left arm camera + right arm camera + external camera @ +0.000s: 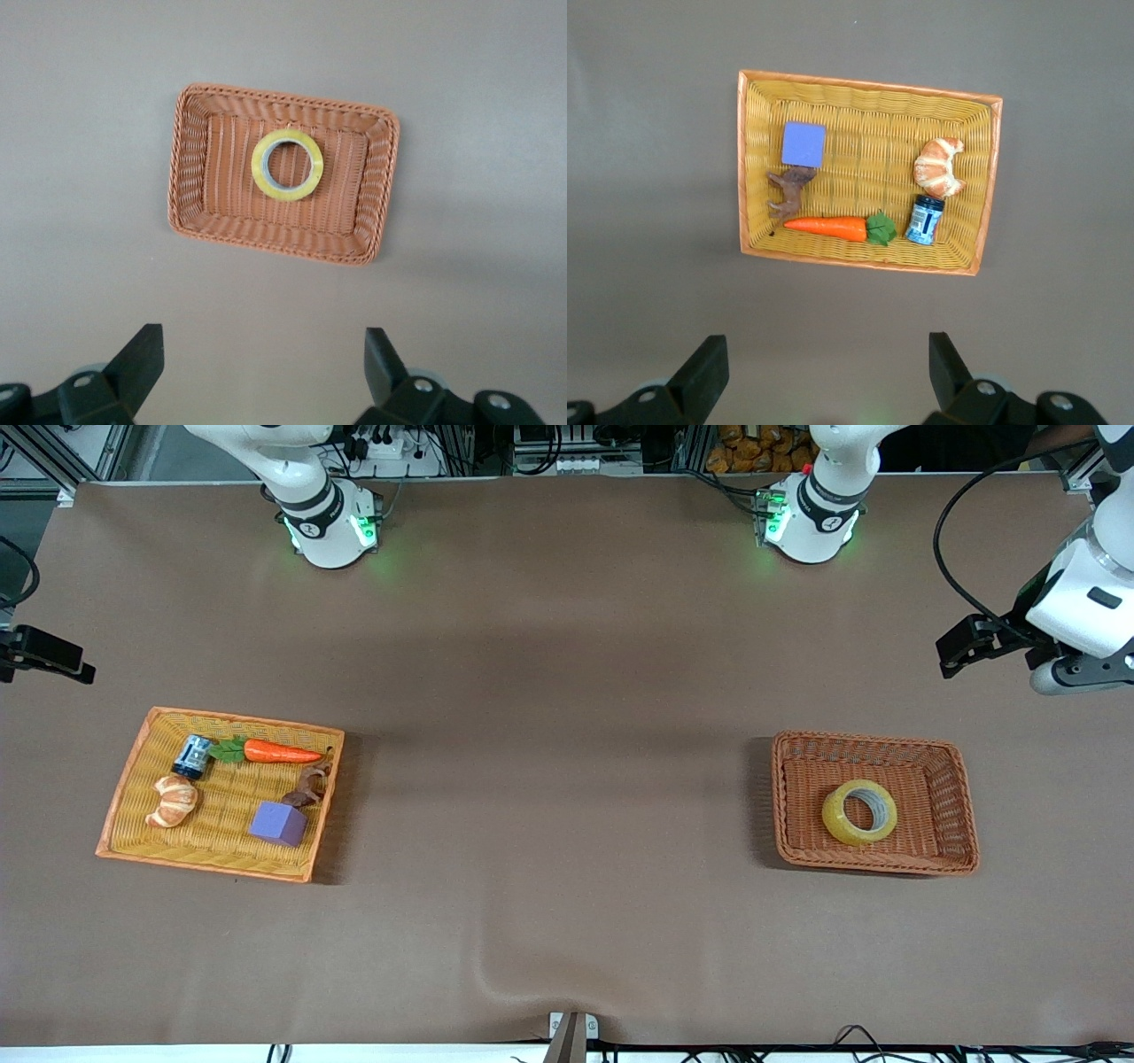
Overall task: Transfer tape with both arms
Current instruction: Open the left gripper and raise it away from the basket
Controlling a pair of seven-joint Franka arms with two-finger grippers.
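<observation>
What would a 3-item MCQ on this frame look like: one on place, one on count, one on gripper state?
1. Where is the tape?
A. in the brown basket
B. in the yellow basket
C. on the bare table

2. How many things lie in the yellow basket?
A. three
B. five
C. seven

3. How is the left gripper?
A. shut on the tape
B. shut, holding nothing
C. open, high over the brown basket

Answers:
1 A, the roll lies flat on the brown weave.
2 B: carrot, jar, croissant, block, brown figure.
3 C, its fingers stand wide apart above the basket.
</observation>
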